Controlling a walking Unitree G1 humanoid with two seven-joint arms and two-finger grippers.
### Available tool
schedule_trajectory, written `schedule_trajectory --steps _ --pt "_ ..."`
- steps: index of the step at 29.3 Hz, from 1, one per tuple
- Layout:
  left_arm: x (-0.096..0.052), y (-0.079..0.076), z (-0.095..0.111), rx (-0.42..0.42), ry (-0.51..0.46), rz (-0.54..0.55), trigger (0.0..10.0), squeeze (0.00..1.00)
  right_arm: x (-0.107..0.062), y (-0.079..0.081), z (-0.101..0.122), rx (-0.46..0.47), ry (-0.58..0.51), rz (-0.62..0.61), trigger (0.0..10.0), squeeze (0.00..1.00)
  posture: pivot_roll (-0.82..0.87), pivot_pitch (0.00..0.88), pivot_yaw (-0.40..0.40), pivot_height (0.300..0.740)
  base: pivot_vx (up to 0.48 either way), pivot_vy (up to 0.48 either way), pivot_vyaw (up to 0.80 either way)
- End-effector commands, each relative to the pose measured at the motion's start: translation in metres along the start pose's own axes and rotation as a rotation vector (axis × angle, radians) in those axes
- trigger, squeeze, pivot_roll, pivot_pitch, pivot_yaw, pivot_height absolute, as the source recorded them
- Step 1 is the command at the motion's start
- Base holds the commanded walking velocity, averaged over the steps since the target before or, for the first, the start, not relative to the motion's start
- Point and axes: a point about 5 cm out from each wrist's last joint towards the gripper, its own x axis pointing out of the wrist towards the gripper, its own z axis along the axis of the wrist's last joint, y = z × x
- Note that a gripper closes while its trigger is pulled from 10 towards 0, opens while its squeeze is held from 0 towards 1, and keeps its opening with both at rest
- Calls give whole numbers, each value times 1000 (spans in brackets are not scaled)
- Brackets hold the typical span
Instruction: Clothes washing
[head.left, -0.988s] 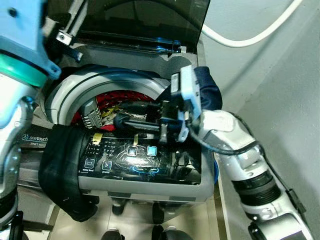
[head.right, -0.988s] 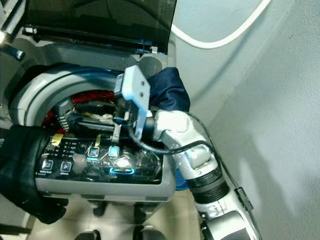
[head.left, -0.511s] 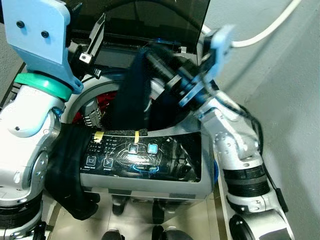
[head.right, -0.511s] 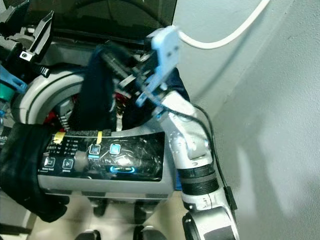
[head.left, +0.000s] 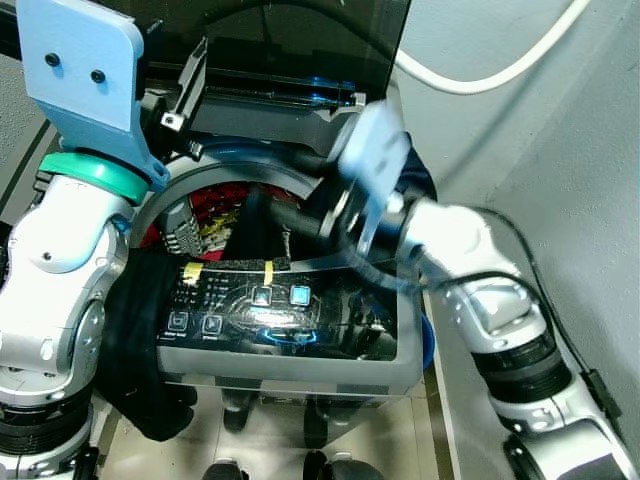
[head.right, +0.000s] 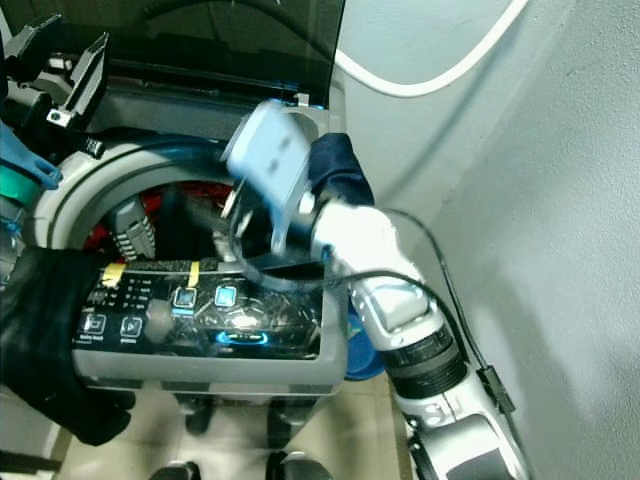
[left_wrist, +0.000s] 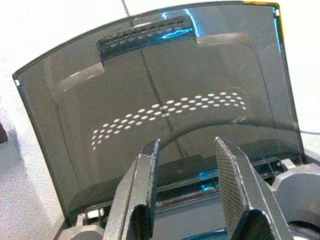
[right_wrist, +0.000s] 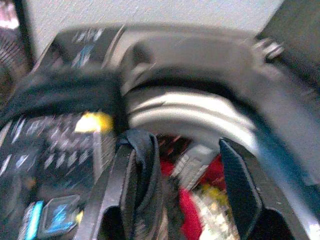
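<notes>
The washing machine (head.left: 300, 350) stands with its smoked lid (left_wrist: 165, 115) raised upright at the back. The right gripper (right_wrist: 172, 192) reaches over the machine's drum opening (head.left: 215, 205), just behind the lit control panel (head.left: 270, 310). Its two fingers stand clearly apart, and a dark cloth (right_wrist: 142, 170) is draped over one finger (right_wrist: 122, 200); the other finger is bare. The view is blurred, so whether the fingers pinch the cloth cannot be told; it hangs on the one finger into the drum opening. Inside the drum lie red and yellow clothes (right_wrist: 200, 200). In the head view the same dark cloth (head.left: 262, 215) hangs down at the front of the opening, beside the gripper.

A second dark garment (head.left: 135, 350) is draped over the machine's front left corner, hanging down its face. A dark blue garment (head.right: 340, 170) sits on the machine's right rear edge, behind the right arm.

The left gripper (left_wrist: 187, 165) is held up at the machine's left rear, facing the raised lid, its fingers apart with nothing between them.
</notes>
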Motion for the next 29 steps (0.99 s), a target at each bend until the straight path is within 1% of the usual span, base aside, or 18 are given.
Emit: schedule_trajectory --steps 1,7,8,9,10,14,16,17,18,19,21,22,23,25,26,27,28,29 --pt "-2 1 0 7 1 -5 10000 0 1 1 -2 -34 30 21 10000 1000 130 86 -4 740 0 0 0" --pt "0 0 1 7 -5 -9 10000 0 5 -11 1 -91 56 -42 10000 1000 136 91 3 740 0 0 0" --pt "0 0 1 9 -4 -12 10000 0 -1 -19 5 -100 50 -80 10000 0 140 97 12 740 0 0 0" --pt "0 1 1 11 -3 -15 10000 0 -7 -24 7 -111 47 -104 10000 0 140 98 15 740 0 0 0" --pt "0 1 1 11 -3 -15 10000 0 -7 -24 7 -111 47 -104 10000 0 140 98 15 740 0 0 0" --pt "1 0 1 16 0 -26 10000 0 -36 -31 9 -150 71 -93 10000 0 139 106 24 740 0 0 0" --pt "1 0 1 16 1 -28 10000 0 -51 -35 7 -192 107 -93 10000 0 135 108 26 740 0 0 0" --pt "1 0 0 15 3 -29 10000 0 -60 -39 11 -173 67 -114 10000 0 130 110 27 740 0 0 0" --pt "1 0 0 15 3 -29 10000 0 -60 -39 11 -173 67 -114 10000 0 130 110 27 740 0 0 0" --pt "1 0 0 14 4 -29 10000 0 -65 -41 15 -157 34 -130 10000 0 129 110 27 740 0 0 0" --pt "1 0 -1 9 5 -30 10000 0 -77 -50 30 -94 -99 -208 10000 0 126 114 28 740 0 0 0" --pt "1 0 -1 9 5 -30 10000 0 -77 -50 30 -94 -99 -208 10000 0 126 114 28 740 0 0 0" --pt "1 -1 -1 5 5 -30 10000 0 -82 -56 38 -56 -180 -270 10000 0 122 114 29 740 0 0 0" --pt "1 -1 -1 1 7 -31 10000 0 -100 -72 59 48 -423 -471 10000 0 123 117 33 740 0 0 0" --pt "1 -1 -1 1 7 -31 10000 0 -100 -72 59 48 -423 -471 10000 0 123 117 33 740 0 0 0" --pt "0 -1 -2 0 9 -30 10000 0 -108 -77 66 103 -523 -545 10000 0 123 117 34 740 0 0 0" --pt "0 -1 -2 0 9 -30 10000 0 -108 -77 66 103 -523 -545 10000 0 123 117 34 740 0 0 0" --pt "0 0 -2 1 11 -30 10000 0 -116 -81 71 148 -616 -600 10000 0 126 118 37 740 0 0 0"
